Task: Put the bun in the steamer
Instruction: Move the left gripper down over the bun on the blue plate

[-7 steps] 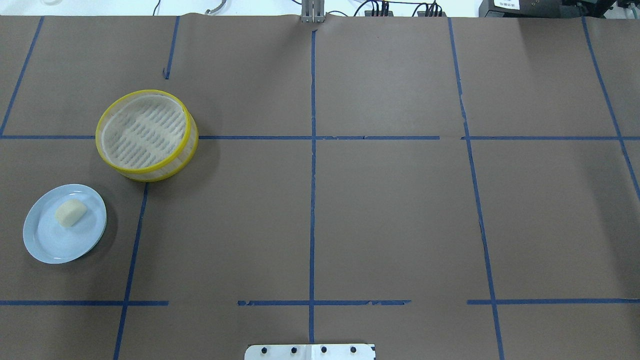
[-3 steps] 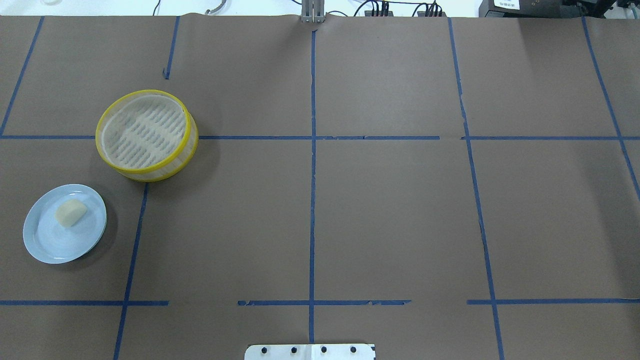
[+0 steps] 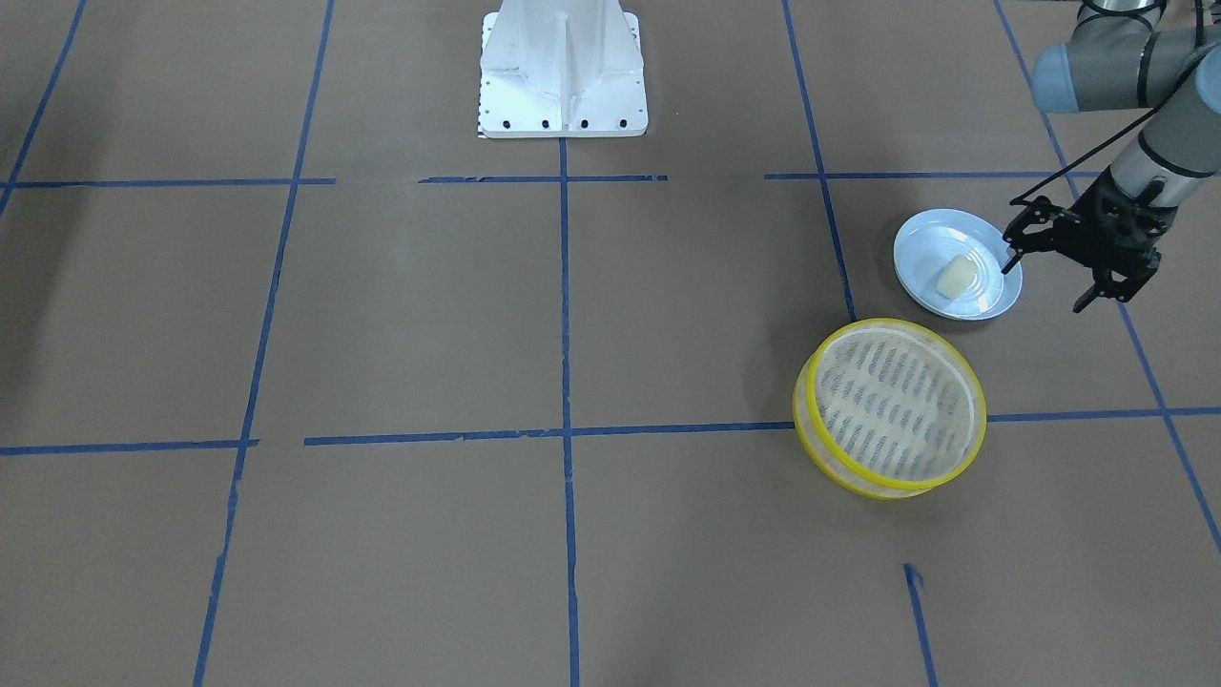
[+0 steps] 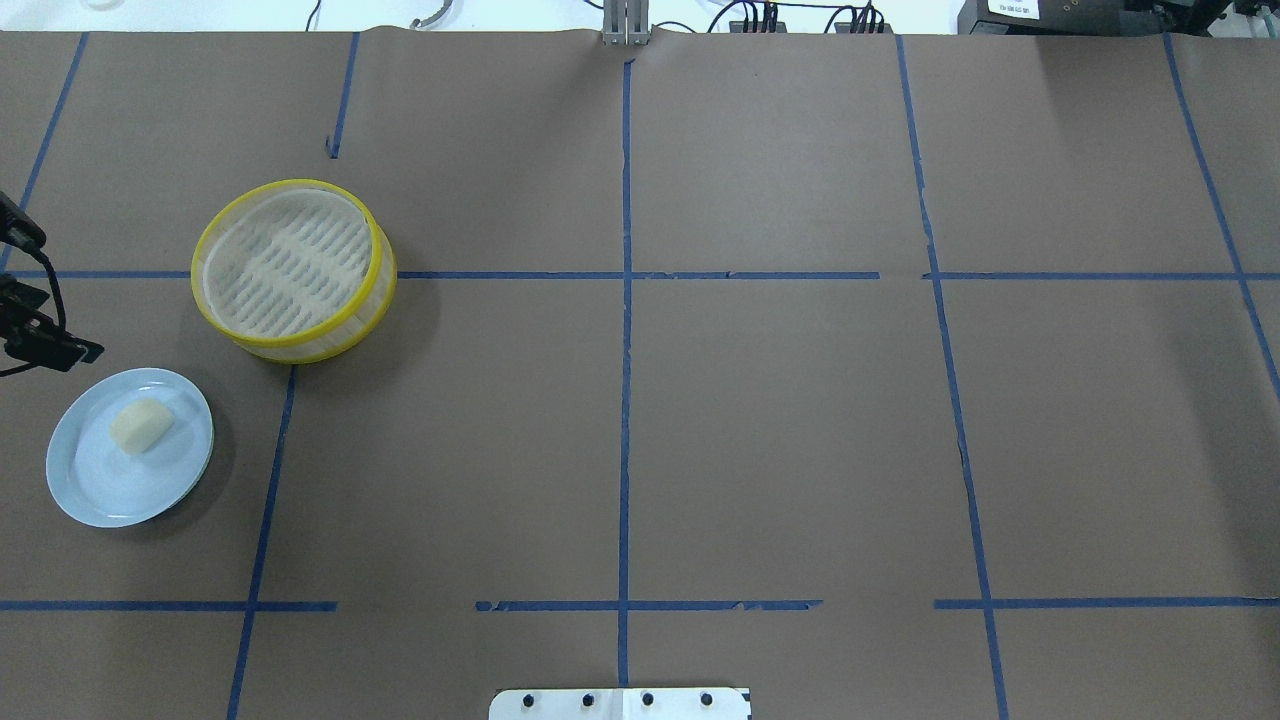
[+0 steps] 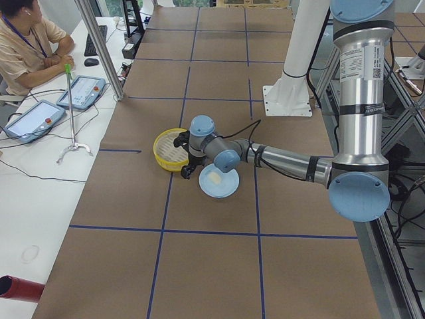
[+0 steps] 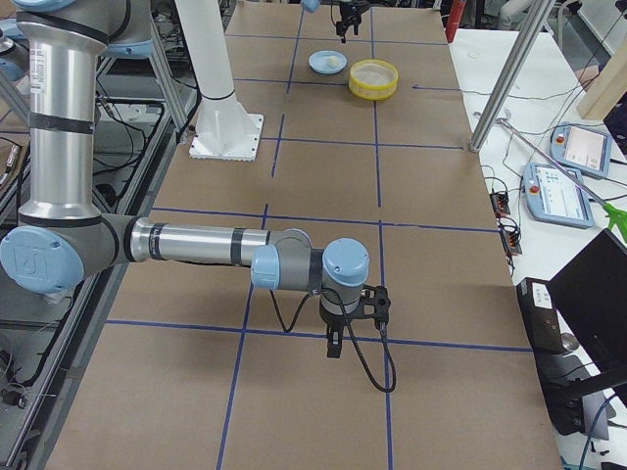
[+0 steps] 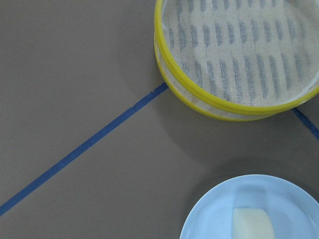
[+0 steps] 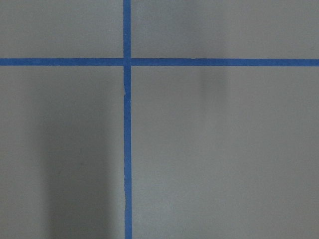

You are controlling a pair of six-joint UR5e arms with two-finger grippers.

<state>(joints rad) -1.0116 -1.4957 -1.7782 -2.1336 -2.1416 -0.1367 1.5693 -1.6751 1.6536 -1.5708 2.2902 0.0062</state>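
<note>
The bun (image 4: pixel 140 425) is a small cream lump lying on a pale blue plate (image 4: pixel 110 490) at the table's left. The steamer (image 4: pixel 285 260), yellow-rimmed with a slatted floor, stands empty just beyond the plate. My left gripper (image 4: pixel 50 292) is open and hovers at the left edge, beside the plate and off to the side of the bun. In the front view the gripper (image 3: pixel 1045 286) is just right of the plate (image 3: pixel 925 258) and bun (image 3: pixel 955 277), with the steamer (image 3: pixel 892 405) nearby. My right gripper (image 6: pixel 353 318) hangs over bare table far away; it is open.
The left wrist view shows the steamer (image 7: pixel 239 55) and below it the plate (image 7: pixel 214 219) with the bun (image 7: pixel 253 224). The robot's white base (image 3: pixel 563 67) stands at the middle of the near edge. Blue tape lines cross the brown table cover.
My left gripper has come into the overhead view at the left edge; earlier it was out of view. The bun, plate and steamer have not moved.
</note>
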